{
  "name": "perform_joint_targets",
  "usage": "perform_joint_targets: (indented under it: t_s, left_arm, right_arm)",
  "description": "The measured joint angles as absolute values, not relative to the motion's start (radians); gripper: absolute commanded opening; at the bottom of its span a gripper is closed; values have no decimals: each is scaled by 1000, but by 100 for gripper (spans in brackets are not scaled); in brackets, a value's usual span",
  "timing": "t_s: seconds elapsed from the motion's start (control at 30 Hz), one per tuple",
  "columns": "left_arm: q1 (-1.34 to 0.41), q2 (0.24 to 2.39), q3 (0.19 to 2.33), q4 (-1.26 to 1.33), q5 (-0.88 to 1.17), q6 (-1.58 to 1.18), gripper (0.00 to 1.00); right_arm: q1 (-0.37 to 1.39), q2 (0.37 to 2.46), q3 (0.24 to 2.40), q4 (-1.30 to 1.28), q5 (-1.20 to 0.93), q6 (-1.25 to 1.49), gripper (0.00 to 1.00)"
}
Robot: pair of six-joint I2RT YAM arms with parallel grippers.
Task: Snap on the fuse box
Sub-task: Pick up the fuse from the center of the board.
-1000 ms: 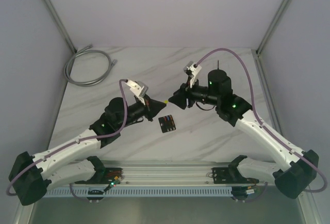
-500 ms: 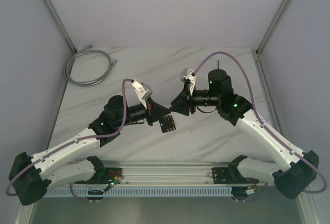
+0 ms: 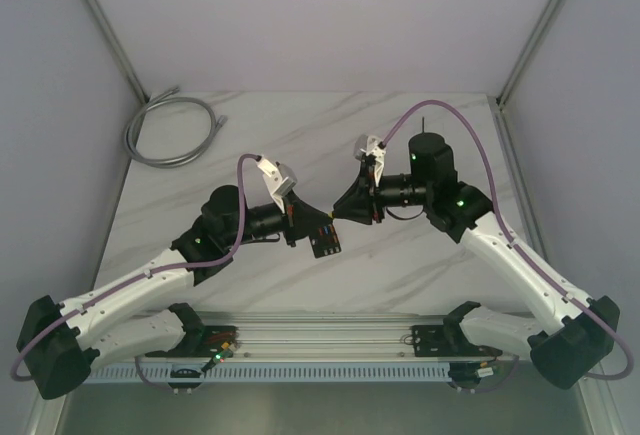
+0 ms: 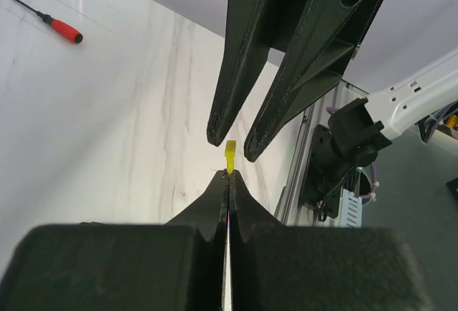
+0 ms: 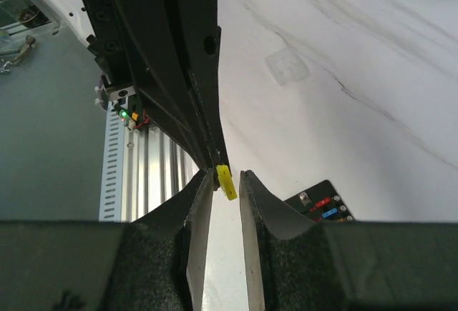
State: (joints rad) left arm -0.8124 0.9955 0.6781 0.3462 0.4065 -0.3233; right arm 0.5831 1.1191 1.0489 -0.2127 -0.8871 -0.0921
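Top external: L gripper (image 3: 326, 218) pinching yellow fuse (image 4: 230, 155), R gripper (image 3: 338, 213) tip-to-tip.

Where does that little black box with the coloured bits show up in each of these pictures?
Top external: the fuse box lies near the middle of the picture, just below where the two arms' tips meet.
Left wrist: only a thin dark edge of it, lower left, just above the camera's own hand.
Right wrist: lower right, flat on the marble, its bottom edge hidden by the camera's own hand.
Shared landmark: the yellow fuse pinched in the left hand shows in both wrist views.
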Motion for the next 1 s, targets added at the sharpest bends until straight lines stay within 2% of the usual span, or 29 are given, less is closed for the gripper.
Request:
perform_joint_targets:
  t_s: [0.27,0.63,0.87,0.93,1.0]
  left_arm:
    - [-813,995,678,350,422,-328,0]
    - [-813,995,678,363,441,-344,0]
    - [-813,995,678,364,442,-350,0]
    - [-813,995,677,364,442,-350,1]
    - [-813,995,677,364,438,-354,9]
  right_arm:
    - [583,1119,1049,-220,-921,-106,22]
    - [582,1123,1049,-220,-957,-124,20]
    - [580,1124,1049,-221,-968,-139,0]
    - [579,1124,1049,-223,-970,-143,0]
    - [579,1124,1049,-223,-969,-144,0]
